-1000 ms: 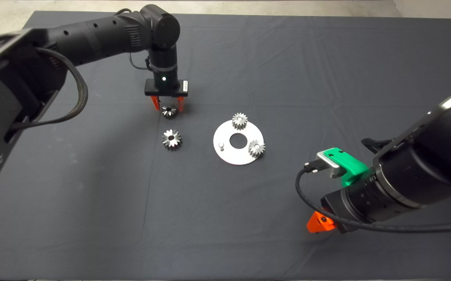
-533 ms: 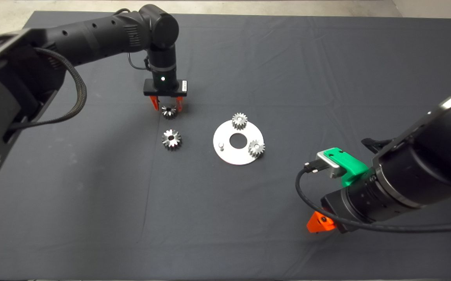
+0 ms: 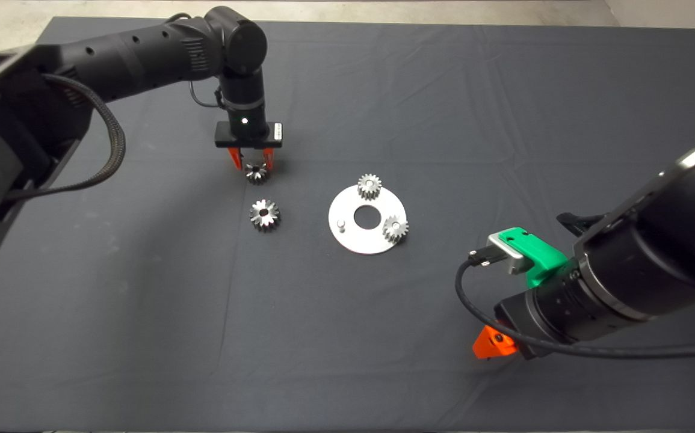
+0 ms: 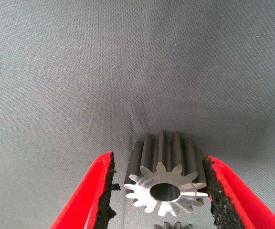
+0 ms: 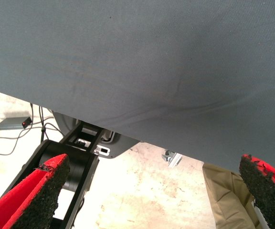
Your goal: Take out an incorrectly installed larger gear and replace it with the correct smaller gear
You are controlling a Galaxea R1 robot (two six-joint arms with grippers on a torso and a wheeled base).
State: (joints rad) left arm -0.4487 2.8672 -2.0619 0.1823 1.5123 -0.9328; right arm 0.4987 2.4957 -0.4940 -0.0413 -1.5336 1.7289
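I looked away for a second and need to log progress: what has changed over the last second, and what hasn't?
The left claw has drifted slightly toward the mat's left edge, and the smaller gear between its fingers moved with it. In the left wrist view one pad touches the gear's teeth; the other stands just off. The larger gear, the disc plate with its two gears and the parked right claw stayed put.

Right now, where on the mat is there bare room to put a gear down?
Bare: the wide near strip of mat below the larger gear and plate, and the far right stretch past the plate. Crowded: around the left claw straddling a smaller gear. Right claw parked lower right.
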